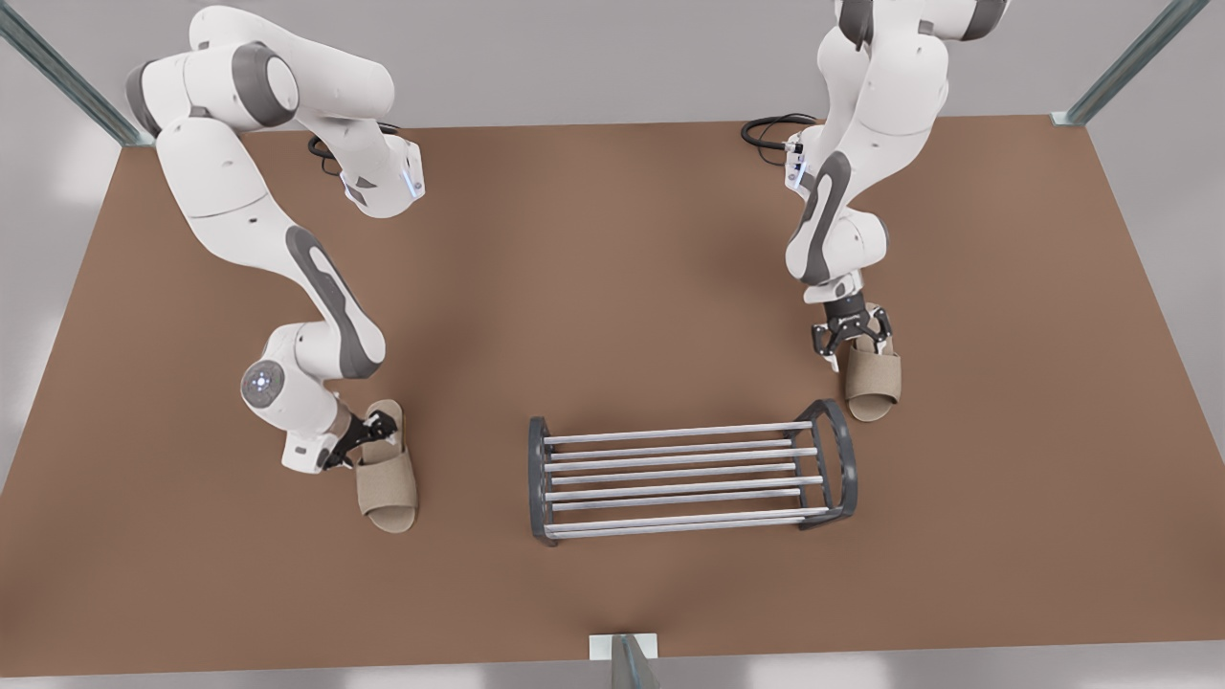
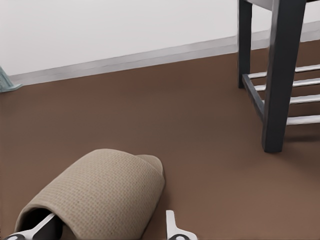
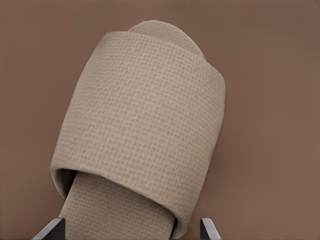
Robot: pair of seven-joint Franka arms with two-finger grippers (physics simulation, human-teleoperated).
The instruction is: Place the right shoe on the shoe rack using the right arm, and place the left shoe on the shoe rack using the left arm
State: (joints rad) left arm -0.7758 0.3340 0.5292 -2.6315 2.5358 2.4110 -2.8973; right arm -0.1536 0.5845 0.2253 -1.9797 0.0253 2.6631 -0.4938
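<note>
The shoe rack [image 1: 689, 474], dark grey with silver bars, stands low on the brown floor near the front; its end frame [image 2: 280, 75] appears in the left wrist view. The left shoe [image 1: 388, 478], a beige woven slipper [image 2: 100, 195], lies flat at the front view's left. My left gripper [image 1: 373, 438] is tilted at its heel end and open [image 2: 107, 230], one finger inside the slipper's opening and the other outside. The right shoe [image 1: 871, 378], a matching slipper [image 3: 145, 125], lies just beyond the rack's right end. Above its heel my right gripper [image 1: 855, 346] is open [image 3: 131, 231], fingers either side of the sole.
Brown floor [image 1: 612, 287] stretches between the two arms behind the rack. Metal frame posts [image 1: 57, 72] rise at the back corners, and a short post [image 1: 627, 660] stands at the front edge. Black cables [image 1: 770, 129] lie at the arm bases.
</note>
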